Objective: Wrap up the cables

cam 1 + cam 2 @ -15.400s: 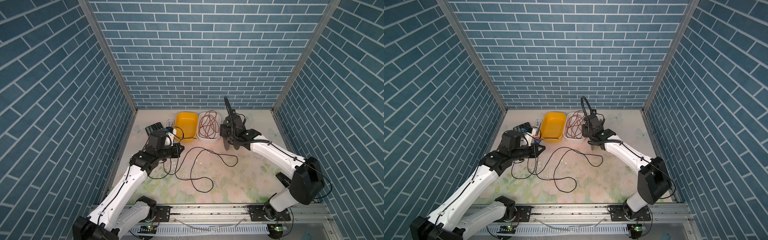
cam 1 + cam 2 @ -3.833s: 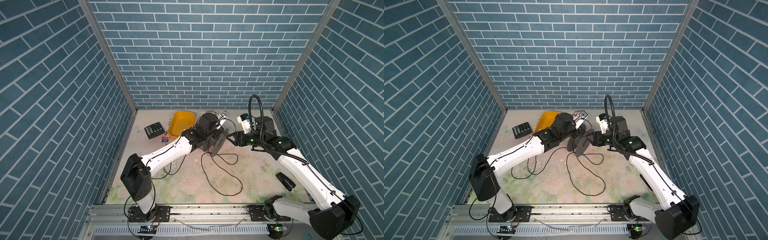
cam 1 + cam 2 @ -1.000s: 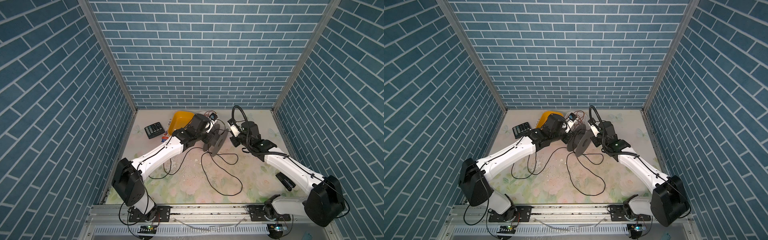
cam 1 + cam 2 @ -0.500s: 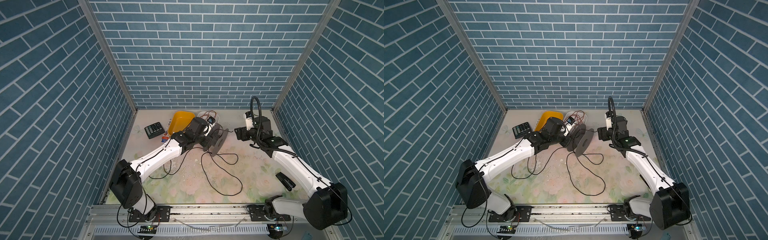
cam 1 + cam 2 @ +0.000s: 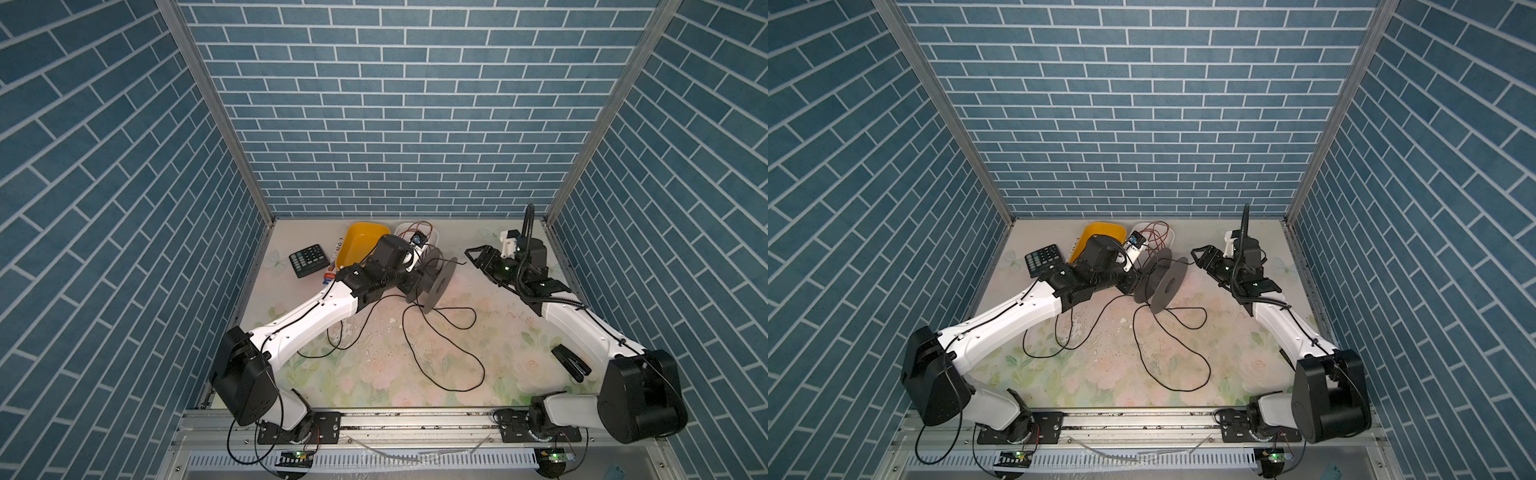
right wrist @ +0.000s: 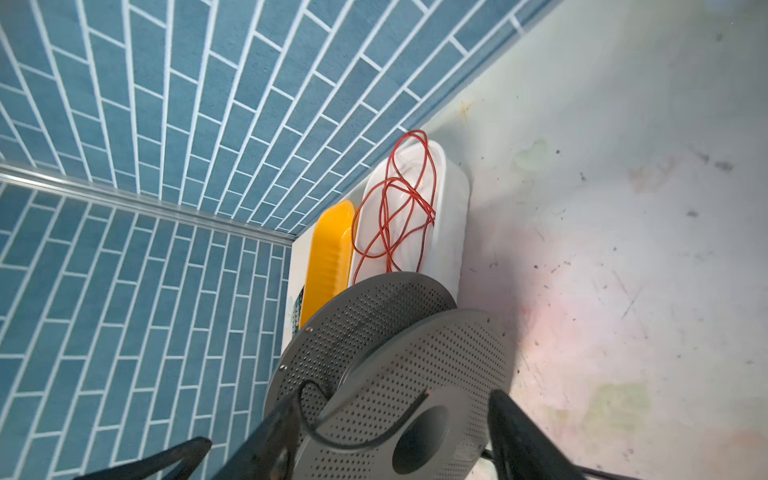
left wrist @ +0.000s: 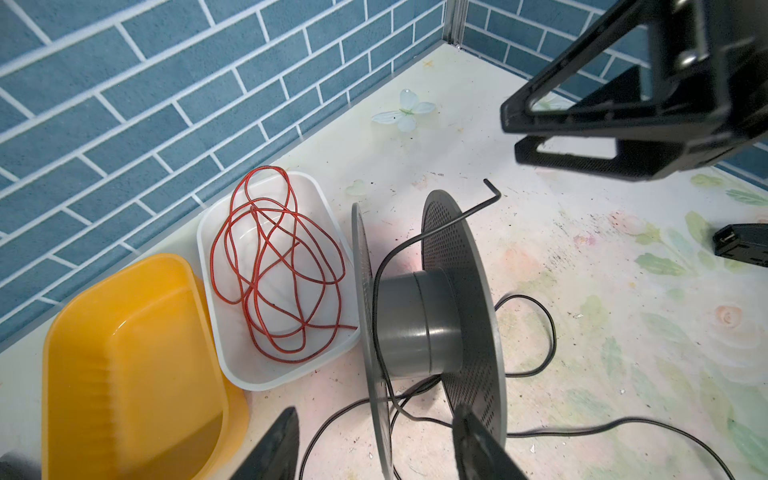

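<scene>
The black cable [image 7: 374,299] lies mostly slack about the middle of the worktop [image 5: 519,332]. Its biggest loop is a long oval whose long axis runs from the near edge toward the far edge. A smaller loop bulges toward the right edge, and another stretch trails under the left arm toward the left edge. A black stapler [image 5: 571,368] lies close to the right edge, well apart from the cable.

Farther back, the cable climbs onto the grey spool [image 5: 438,286] and crosses the hub between the two perforated flanges. Its free end [image 7: 487,183], kinked at the tip, sticks out over the outer flange and points toward the far right corner. The spool's axis runs roughly left to right and is tipped.

The left tool [image 7: 376,413] clasps the spool at its lower rim, fingers set wide, with one lying against the outer flange. The right tool [image 5: 473,261] hangs just beside the spool on its right, fingers spread and pinching nothing, aimed at the outer flange.

Beyond them, a calculator [image 5: 309,260] sits near the left edge, its keys too small to read. The print on the small packet [image 5: 330,272] beside it is also too small to read. A yellow bin [image 5: 359,245] and a white bin [image 7: 232,332] stand side by side at the far edge, and the white one holds tangled red wire [image 7: 274,266].
</scene>
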{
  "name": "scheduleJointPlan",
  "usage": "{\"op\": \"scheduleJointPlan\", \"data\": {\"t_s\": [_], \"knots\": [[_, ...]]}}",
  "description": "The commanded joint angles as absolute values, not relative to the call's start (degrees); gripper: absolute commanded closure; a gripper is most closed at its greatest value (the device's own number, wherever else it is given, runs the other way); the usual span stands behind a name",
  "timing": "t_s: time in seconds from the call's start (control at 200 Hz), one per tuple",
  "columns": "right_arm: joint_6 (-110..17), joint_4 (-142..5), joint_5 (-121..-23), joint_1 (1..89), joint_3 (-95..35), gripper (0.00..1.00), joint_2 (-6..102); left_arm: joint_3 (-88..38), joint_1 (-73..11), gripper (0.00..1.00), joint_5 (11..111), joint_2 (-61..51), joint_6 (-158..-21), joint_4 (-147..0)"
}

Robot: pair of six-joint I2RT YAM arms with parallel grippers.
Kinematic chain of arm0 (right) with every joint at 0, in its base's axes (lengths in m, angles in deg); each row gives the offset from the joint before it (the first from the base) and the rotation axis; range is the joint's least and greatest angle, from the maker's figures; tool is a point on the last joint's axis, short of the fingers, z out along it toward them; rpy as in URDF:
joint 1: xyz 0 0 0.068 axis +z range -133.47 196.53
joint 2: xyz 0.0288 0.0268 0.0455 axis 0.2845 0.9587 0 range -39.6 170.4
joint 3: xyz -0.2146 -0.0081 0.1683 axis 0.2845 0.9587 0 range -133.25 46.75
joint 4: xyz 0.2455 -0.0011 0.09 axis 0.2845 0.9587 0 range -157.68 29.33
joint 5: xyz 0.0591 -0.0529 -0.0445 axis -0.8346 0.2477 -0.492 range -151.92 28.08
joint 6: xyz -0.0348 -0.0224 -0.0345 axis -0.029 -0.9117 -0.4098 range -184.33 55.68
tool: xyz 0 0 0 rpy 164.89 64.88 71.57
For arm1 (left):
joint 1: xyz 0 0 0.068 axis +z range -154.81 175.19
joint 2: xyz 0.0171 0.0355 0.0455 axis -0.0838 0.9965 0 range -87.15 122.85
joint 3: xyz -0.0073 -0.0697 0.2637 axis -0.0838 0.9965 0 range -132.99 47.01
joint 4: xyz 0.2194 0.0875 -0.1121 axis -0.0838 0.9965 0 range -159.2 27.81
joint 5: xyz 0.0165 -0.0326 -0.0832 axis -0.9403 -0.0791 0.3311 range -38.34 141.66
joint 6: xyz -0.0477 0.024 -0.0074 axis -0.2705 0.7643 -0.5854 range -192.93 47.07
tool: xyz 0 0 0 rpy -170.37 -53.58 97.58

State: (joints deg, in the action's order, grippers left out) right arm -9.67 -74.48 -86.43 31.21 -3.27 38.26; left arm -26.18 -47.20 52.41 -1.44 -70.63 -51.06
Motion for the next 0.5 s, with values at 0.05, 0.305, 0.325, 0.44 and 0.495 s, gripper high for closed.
{"op": "scheduleJointPlan", "data": {"t_s": [0.05, 0.305, 0.325, 0.44, 0.495], "knots": [[3.4, -85.9, -89.5, 31.1, 0.5, 0.28, 40.8, -25.2, -47.0, 0.4, 52.4, -2.9, -71.0, -51.7], [14.6, -102.5, -92.6, 31.2, 3.5, 0.33, 46.9, -25.5, -47.0, 0.4, 53.1, -2.4, -71.2, -51.8], [15.3, -103.5, -92.6, 31.1, 3.6, 0.34, 47.2, -25.6, -47.0, 0.4, 53.2, -2.4, -71.1, -51.8], [18.1, -106.7, -92.3, 31.5, 4.8, 0.38, 47.7, -25.4, -47.0, 0.4, 53.1, -2.3, -71.0, -51.9], [19.2, -107.6, -92.1, 31.9, 5.4, 0.4, 47.3, -25.4, -47.0, 0.4, 53.2, -2.2, -71.1, -52.0]]}}
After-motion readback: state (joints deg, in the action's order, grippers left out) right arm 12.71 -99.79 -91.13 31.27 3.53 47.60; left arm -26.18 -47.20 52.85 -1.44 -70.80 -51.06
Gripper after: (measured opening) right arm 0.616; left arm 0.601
